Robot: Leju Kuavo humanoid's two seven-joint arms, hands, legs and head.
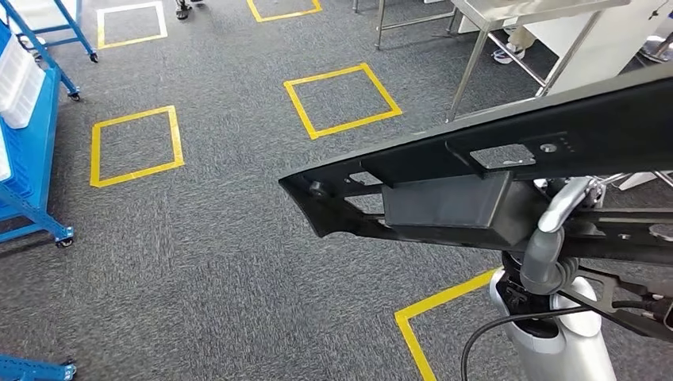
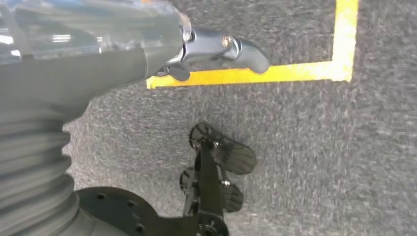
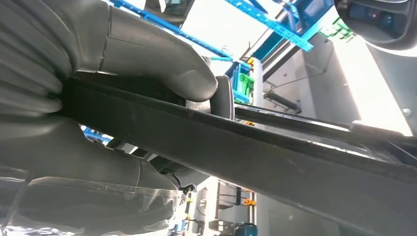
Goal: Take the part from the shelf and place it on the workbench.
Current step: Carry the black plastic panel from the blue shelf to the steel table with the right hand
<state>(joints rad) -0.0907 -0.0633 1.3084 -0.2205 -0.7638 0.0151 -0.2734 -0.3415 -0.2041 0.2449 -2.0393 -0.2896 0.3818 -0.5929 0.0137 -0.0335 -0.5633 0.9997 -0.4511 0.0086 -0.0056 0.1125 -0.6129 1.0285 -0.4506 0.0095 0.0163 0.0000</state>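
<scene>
So the right hand (image 3: 123, 113) has a solid grip on the long black plastic part (image 1: 476, 182), thumb clamped over one edge and the other fingers wrapped under it. From the head view the part sticks out across the right half of the frame, tilted with its far end rising toward the upper right, held up in the air over the grey carpet floor (image 1: 222, 262). It's got a boxy block on the underside and a couple of rectangular cutouts along the top.

The left hand (image 2: 216, 49) hangs down over the carpet, holding nothing. Only a shiny curved finger or two sticks out past the grey cover, so I honestly can't tell how far apart the fingers are.

The floor is marked with yellow tape squares (image 1: 343, 99) here and there. A blue wheeled shelf rack (image 1: 28, 159) sits at the left edge with white trays on it, and a metal-legged surface (image 1: 540, 16) stands at the upper right, well apart from the part.
</scene>
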